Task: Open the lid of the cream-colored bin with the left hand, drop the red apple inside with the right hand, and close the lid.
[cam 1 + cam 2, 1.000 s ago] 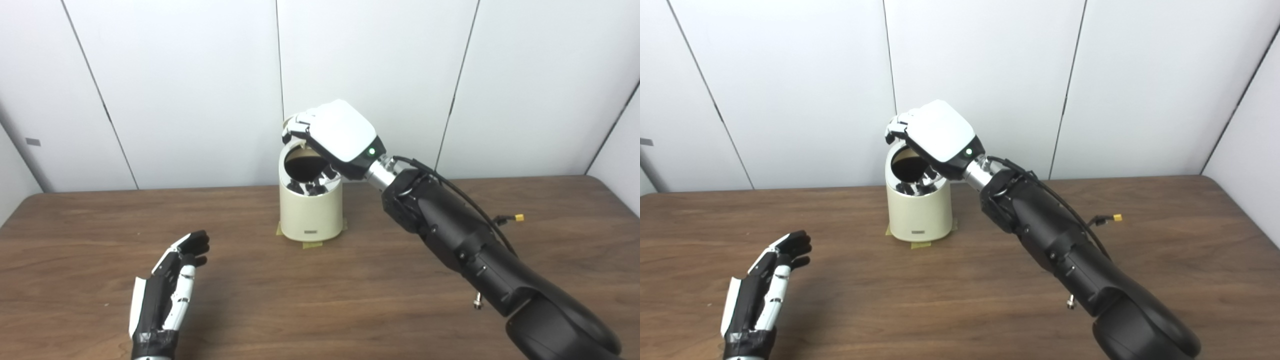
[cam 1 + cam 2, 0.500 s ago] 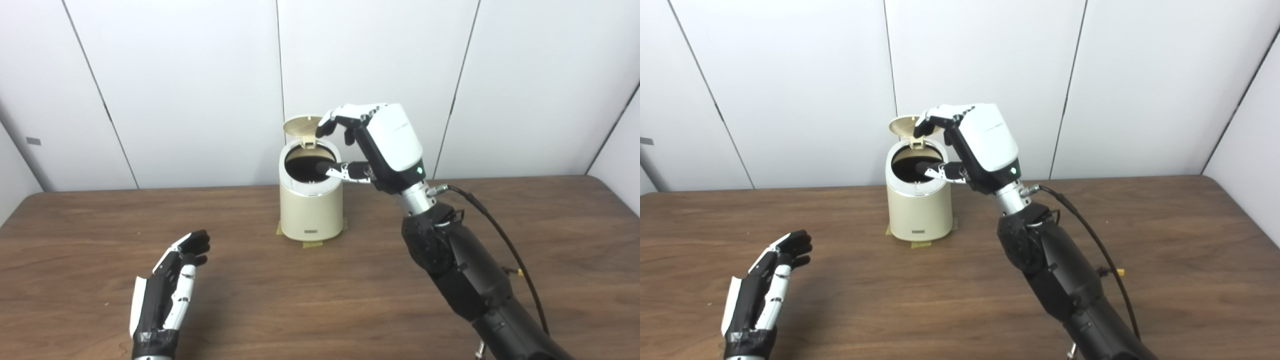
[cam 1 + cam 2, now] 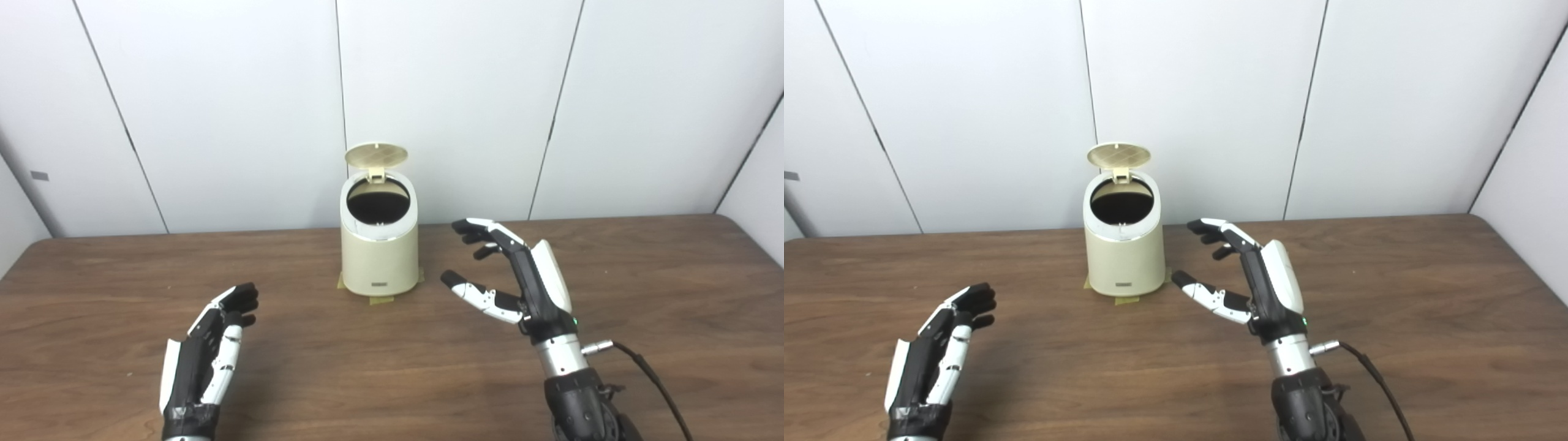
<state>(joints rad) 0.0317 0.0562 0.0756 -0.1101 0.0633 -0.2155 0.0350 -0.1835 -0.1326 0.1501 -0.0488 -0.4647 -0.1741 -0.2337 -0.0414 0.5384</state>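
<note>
Brown wood table runs under everything. Nearest, at about 8 o'clock, the left hand rests low with its fingers loosely apart, holding nothing. At about 4 o'clock the right hand hovers with fingers spread wide, empty too. Farther back, at 12 o'clock, stands the cream-colored bin, taped down, its round lid tipped up and the dark hole showing. I can't see the red apple anywhere; it may be down inside. The lid needs shutting. A hard push from the side could tip the bin or peel the tape.
</note>
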